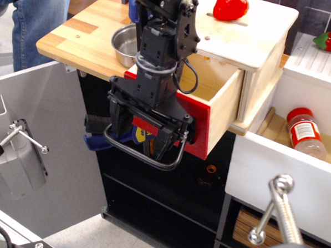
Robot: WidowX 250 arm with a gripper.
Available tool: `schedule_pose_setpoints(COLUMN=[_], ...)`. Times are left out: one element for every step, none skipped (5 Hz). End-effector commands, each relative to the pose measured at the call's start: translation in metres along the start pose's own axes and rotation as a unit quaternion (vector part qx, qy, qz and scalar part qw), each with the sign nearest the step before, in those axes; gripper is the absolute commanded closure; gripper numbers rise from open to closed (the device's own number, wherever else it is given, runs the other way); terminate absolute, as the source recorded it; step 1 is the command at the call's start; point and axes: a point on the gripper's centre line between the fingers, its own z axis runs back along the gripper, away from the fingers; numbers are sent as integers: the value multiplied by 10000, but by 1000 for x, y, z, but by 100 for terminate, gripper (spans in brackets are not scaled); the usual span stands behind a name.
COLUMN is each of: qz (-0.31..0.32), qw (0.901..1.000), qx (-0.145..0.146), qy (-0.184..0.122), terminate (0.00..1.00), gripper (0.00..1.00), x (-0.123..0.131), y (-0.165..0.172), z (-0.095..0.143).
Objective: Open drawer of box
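Observation:
The box (253, 45) is cream-white and stands on the wooden counter. Its drawer (201, 138) is pulled well out towards the lower left, showing the red front and a pale plywood side (225, 105). The black loop handle (147, 159) hangs in front of the red face. My gripper (140, 135) is right at the drawer front. Its two black fingers (117, 117) stand apart and reach down inside the loop, with red showing between them. The handle's bracket is hidden behind the gripper.
A red pepper (230, 6) lies on the box top. A steel bowl (124, 44) sits on the counter (75, 39) behind my arm. An open white drawer (285, 169) with a spice jar (305, 131) is at right. A grey cabinet door (47, 151) stands open at left.

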Motion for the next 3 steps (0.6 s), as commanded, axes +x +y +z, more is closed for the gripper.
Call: schedule_pose_setpoints(qz=[-88, 979, 856], qw=[9996, 9943, 9955], qx=[-51, 399, 381], qy=[-280, 104, 157], terminate=[0, 0, 100], gripper=[0, 0, 0], x=[-12, -31, -43], y=[4, 8, 6], z=[13, 13, 9])
